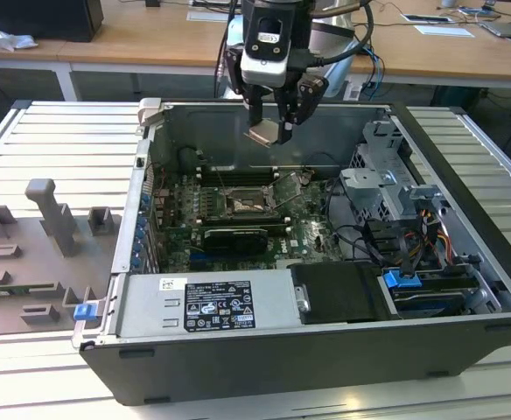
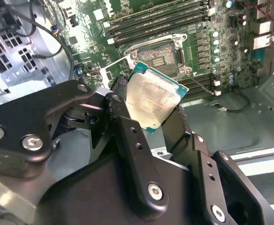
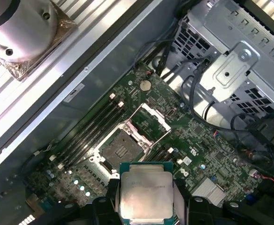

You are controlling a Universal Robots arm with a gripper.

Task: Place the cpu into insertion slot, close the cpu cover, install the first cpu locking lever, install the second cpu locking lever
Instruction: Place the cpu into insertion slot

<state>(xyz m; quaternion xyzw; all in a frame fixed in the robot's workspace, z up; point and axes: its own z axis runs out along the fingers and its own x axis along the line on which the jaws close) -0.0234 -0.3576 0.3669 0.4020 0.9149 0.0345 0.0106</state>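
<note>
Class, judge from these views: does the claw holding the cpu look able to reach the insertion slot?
Probably yes: the claw hangs with the cpu above the open case, the cpu cover stands raised, and nothing lies across the insertion slot.

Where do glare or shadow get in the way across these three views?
Second wrist view: pale sheen on the chip held in the pincer. First wrist view: chip and socket evenly lit. Exterior view: socket dim inside the case.

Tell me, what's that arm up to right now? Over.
Gripper shut on the cpu, hanging above the motherboard. Insertion slot bare, cpu cover raised open. Nothing seen between them.
</note>
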